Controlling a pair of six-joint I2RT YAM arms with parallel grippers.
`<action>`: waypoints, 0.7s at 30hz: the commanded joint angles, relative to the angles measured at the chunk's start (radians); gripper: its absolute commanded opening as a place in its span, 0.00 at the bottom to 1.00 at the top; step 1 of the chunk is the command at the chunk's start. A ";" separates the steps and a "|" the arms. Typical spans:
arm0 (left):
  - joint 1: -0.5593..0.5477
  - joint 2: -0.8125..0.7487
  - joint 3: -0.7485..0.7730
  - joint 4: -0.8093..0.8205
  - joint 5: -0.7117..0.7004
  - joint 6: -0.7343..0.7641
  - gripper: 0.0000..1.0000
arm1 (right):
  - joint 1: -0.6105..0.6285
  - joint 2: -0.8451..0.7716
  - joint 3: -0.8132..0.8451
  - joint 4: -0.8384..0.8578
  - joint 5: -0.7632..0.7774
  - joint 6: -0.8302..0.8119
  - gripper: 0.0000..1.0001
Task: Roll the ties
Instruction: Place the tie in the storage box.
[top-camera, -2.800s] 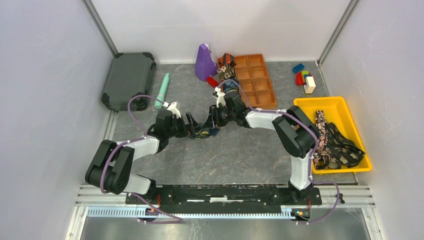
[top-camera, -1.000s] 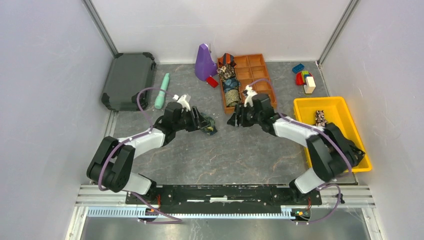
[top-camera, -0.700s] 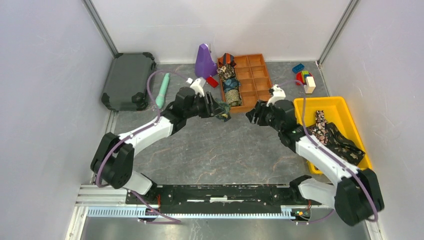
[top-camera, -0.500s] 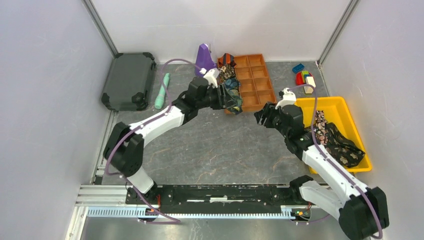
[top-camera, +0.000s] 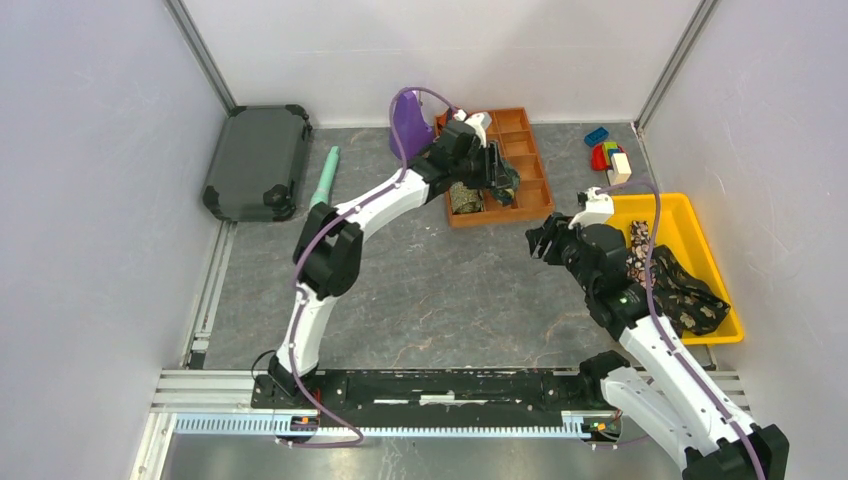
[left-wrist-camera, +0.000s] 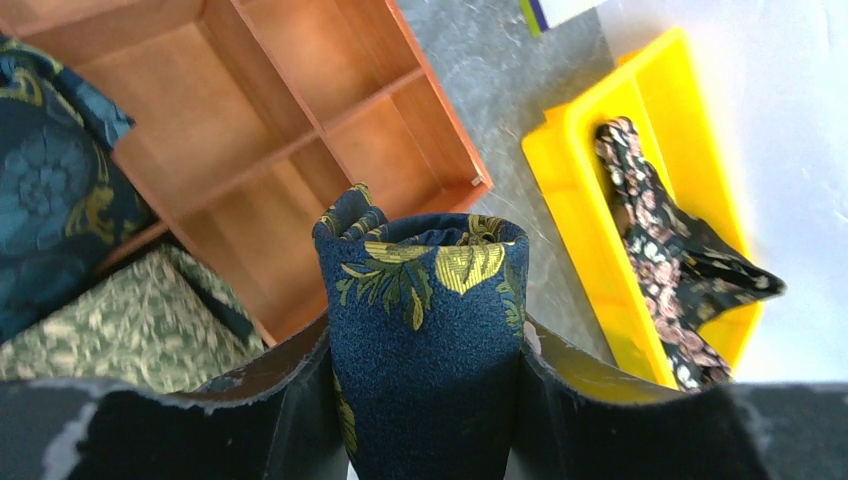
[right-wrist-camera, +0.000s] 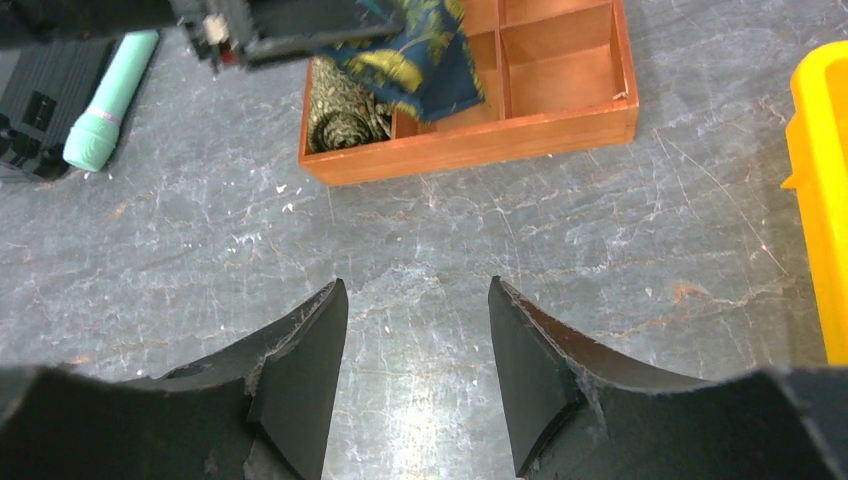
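Left wrist: left gripper (left-wrist-camera: 425, 372) clamps a rolled navy-gold tie (left-wrist-camera: 425, 300) above the wooden tray (left-wrist-camera: 300, 60). The right gripper (right-wrist-camera: 415, 330) gapes empty near that tray.

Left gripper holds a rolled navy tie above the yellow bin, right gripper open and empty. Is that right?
Not quite. The left gripper holds the rolled navy tie above the wooden tray, not the yellow bin; the top external view shows this. The right gripper is open and empty, as stated.
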 joint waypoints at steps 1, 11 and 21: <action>-0.004 0.131 0.218 -0.119 -0.035 0.089 0.34 | -0.003 -0.031 -0.037 -0.021 0.018 -0.018 0.61; -0.016 0.316 0.394 -0.206 -0.086 0.141 0.34 | -0.003 -0.052 -0.069 -0.031 0.033 -0.037 0.60; -0.067 0.359 0.427 -0.279 -0.224 0.256 0.34 | -0.003 -0.052 -0.079 -0.022 0.036 -0.039 0.59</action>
